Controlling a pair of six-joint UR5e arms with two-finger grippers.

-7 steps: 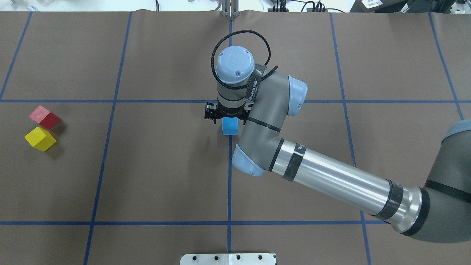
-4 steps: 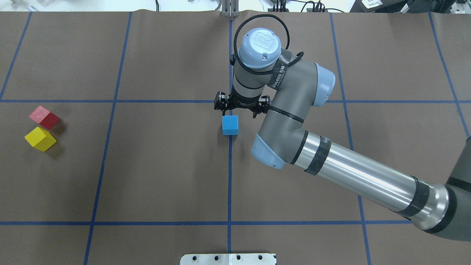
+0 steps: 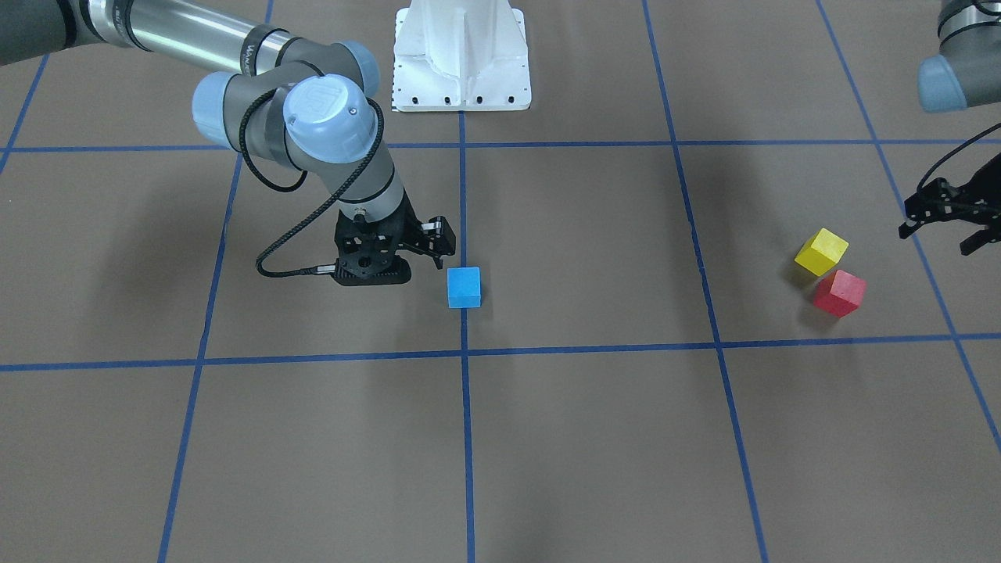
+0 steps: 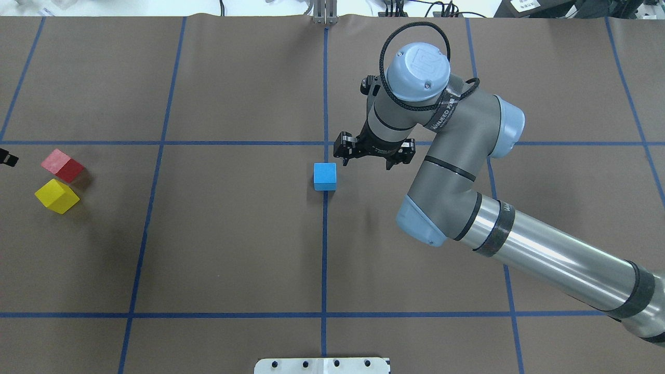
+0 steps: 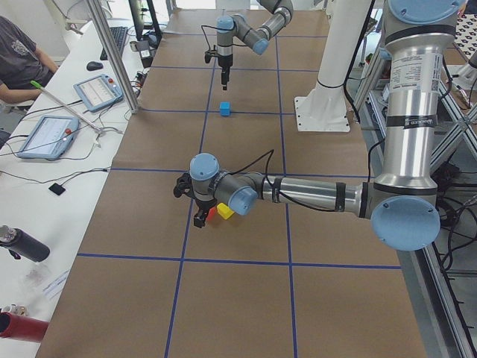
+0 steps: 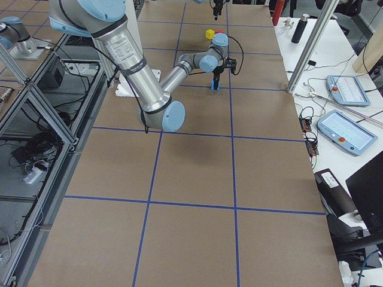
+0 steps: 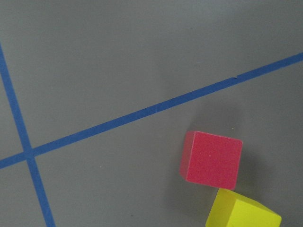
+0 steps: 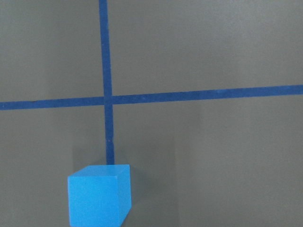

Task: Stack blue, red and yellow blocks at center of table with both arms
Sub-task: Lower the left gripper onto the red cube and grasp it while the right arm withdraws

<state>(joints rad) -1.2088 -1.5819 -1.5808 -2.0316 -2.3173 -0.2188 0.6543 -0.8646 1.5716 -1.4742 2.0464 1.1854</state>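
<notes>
The blue block stands alone on the centre tape line of the table, also low in the right wrist view. My right gripper hovers just beside it, open and empty, not touching. The red block and the yellow block sit corner to corner at the table's left end. My left gripper hangs open above and beside them; only a black tip shows at the overhead view's left edge.
The white pedestal base stands at the robot's side of the table. A person sits at a side bench with tablets and cables beyond the table's far edge.
My right gripper has lifted off the blue block and moved right, leaving it standing on the centre line. A tip of the left gripper has come into the overhead view's left edge.
</notes>
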